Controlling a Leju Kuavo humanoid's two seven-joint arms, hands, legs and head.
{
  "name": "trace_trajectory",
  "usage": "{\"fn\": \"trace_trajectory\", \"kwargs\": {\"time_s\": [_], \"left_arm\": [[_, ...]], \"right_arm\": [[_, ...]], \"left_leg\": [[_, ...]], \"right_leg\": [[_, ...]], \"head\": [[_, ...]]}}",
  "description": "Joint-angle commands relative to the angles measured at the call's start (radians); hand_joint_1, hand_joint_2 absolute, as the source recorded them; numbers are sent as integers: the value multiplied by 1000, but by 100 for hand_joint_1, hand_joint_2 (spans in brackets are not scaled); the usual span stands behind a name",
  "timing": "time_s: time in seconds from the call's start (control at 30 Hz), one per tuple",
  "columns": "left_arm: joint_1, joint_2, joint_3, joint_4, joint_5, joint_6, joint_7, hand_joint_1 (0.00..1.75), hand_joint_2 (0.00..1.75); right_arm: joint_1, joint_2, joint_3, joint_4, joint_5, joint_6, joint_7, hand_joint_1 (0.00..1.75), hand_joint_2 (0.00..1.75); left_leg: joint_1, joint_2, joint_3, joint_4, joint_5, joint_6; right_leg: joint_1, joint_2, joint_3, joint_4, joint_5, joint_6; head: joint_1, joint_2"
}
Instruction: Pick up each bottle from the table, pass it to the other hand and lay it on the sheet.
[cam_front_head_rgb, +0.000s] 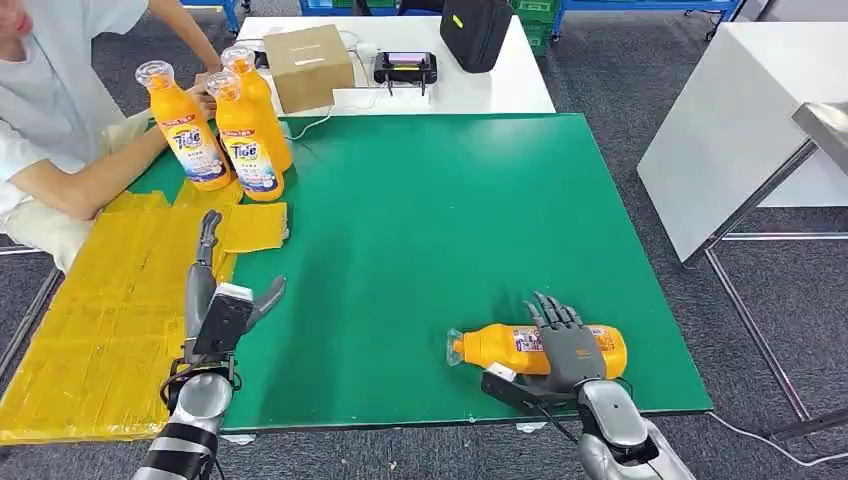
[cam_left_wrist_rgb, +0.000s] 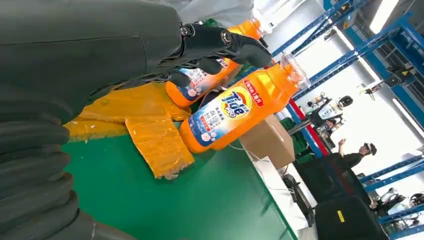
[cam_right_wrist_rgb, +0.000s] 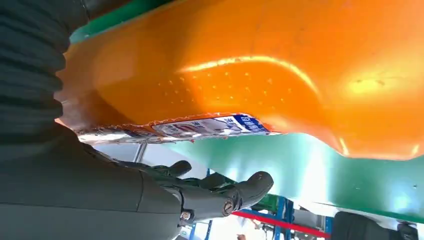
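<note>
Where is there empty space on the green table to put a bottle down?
The middle of the green mat is bare, between the three standing bottles, the lying bottle under the right hand and the far edge. The yellow sheet near the left hand is free. It is crowded around the standing bottles.

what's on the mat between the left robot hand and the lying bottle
Nothing: in the head view only bare green mat lies between the left robot hand and the lying bottle under the right robot hand.
</note>
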Motion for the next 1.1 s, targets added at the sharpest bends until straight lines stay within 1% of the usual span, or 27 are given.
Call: {"fn": "trace_trajectory", "kwargs": {"time_s": [0.03,0.07,0.17,0.2,0.37,0.47,0.53,0.57,0.6,0.63,0.67,0.7,0.77,0.8,0.83,0.87,0.93,0.97,1.0,1.03,1.07,1.1], "left_arm": [[-28,-10,-7,41,-1,-8,10,0,175],[-29,-10,-8,43,0,-9,10,0,175],[-34,-12,-10,49,2,-10,10,0,175],[-34,-12,-10,49,2,-10,10,0,175],[-36,-11,-12,53,3,-11,10,0,175],[-46,-12,-16,62,5,-11,9,0,175],[-55,-13,-19,68,6,-13,13,0,175],[-60,-13,-21,68,6,-14,15,0,175],[-60,-13,-21,70,7,-12,14,0,175],[-59,-12,-22,74,8,-12,13,0,175],[-61,-12,-22,75,10,-9,11,0,175],[-59,-11,-23,78,11,-9,11,0,175],[-62,-10,-25,78,16,-6,8,0,175],[-60,-10,-25,79,18,-5,9,0,175],[-58,-8,-24,80,19,-5,10,0,175],[-62,-9,-24,78,21,-4,9,0,175],[-62,-9,-25,80,23,-6,9,0,175],[-65,-9,-25,84,27,-4,4,0,175],[-69,-9,-27,87,28,-6,5,0,175],[-69,-9,-27,91,30,-6,4,0,175],[-71,-8,-29,96,33,-7,3,0,175],[-74,-7,-30,104,36,-4,-3,0,175]], "right_arm": [[51,-14,-10,98,31,75,33,0,175],[53,-18,-12,101,29,78,34,0,175],[59,-25,-16,112,27,82,36,0,175],[59,-25,-16,112,27,82,36,0,175],[57,-25,-14,116,31,92,46,0,175],[64,-37,-7,119,27,109,51,0,175],[68,-45,-3,120,25,119,51,0,175],[66,-43,-2,118,24,119,52,0,175],[70,-48,-1,118,23,121,52,24,175],[74,-54,1,117,21,126,54,47,175],[76,-57,3,112,22,125,54,70,175],[78,-60,3,110,18,128,56,127,175],[86,-73,11,89,15,136,63,134,175],[91,-80,12,85,11,142,67,140,175],[96,-87,13,83,10,141,67,145,175],[94,-85,14,78,9,142,69,145,175],[95,-88,14,82,1,149,68,157,175],[94,-92,19,85,0,151,66,166,175],[94,-96,22,87,-4,155,62,171,175],[96,-103,26,89,-11,163,55,173,175],[101,-115,33,87,-18,169,51,173,175],[106,-129,38,86,-35,172,45,175,175]], "left_leg": [[2,-6,0,-1,0,-2],[2,-5,1,-1,0,-1],[2,-8,1,-1,1,-1],[2,-6,2,-1,0,-1],[3,-8,2,-1,1,-1],[2,-6,4,-1,0,0],[2,-10,4,-1,1,-1],[2,-7,6,-1,0,0],[2,-10,5,-1,1,0],[2,-8,6,-1,0,1],[2,-10,5,-1,0,1],[3,-10,5,-1,0,1],[3,-9,5,-1,0,1],[2,-7,6,-1,0,2],[3,-9,5,-1,0,1],[2,-7,6,-1,0,1],[3,-10,5,-1,0,1],[2,-8,7,-2,0,3],[3,-8,7,-1,0,3],[3,-10,6,-2,0,3],[3,-8,7,-1,0,5],[3,-10,6,-2,0,4]], "right_leg": [[2,0,3,-2,-1,-2],[1,-1,3,-2,-1,-1],[2,-3,4,-3,-1,-2],[1,-3,4,-3,-1,-1],[2,-2,5,-5,-1,-1],[1,-3,8,-5,-1,-1],[2,-3,8,-6,-2,-1],[1,-4,10,-6,-1,0],[1,-4,10,-7,-2,-1],[1,-4,11,-7,-2,0],[1,-4,11,-8,-2,0],[1,-4,11,-8,-3,2],[1,-3,12,-10,-3,2],[1,-3,12,-10,-3,3],[1,-3,12,-10,-3,2],[1,-3,12,-10,-4,3],[1,-3,12,-11,-4,1],[1,-4,14,-11,-4,2],[1,-3,14,-11,-4,2],[2,-3,14,-12,-4,1],[1,-3,15,-12,-4,2],[1,-4,15,-12,-5,1]], "head": [[0,0],[0,0],[0,0],[0,0],[0,0],[0,0],[0,0],[0,0],[0,0],[0,0],[0,0],[0,0],[0,0],[0,0],[0,0],[0,0],[0,0],[0,0],[0,0],[0,0],[0,0],[0,0]]}}
